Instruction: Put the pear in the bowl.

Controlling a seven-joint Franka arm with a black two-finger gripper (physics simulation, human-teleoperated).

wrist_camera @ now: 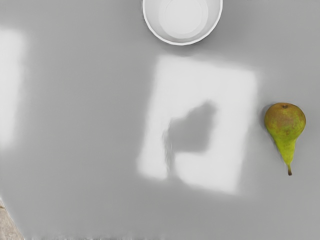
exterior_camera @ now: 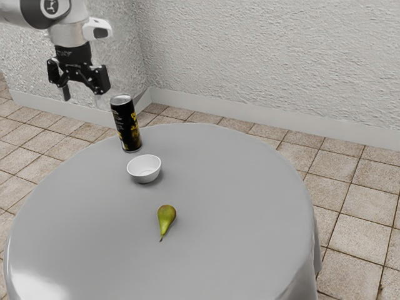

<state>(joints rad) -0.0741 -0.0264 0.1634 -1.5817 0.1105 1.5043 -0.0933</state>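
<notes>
Smooth grey table (exterior_camera: 244, 219) bears a yellow-green pear (exterior_camera: 166, 215), brownish at its rounded end, dark-stemmed; the gripper (exterior_camera: 82, 97) stands wide.

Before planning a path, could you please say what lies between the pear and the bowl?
Only bare table between pear and bowl, in both views.

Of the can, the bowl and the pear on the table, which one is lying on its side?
The green pear, its stem pointing away from the white bowl. The bowl and the tall black can both stand upright.
</notes>
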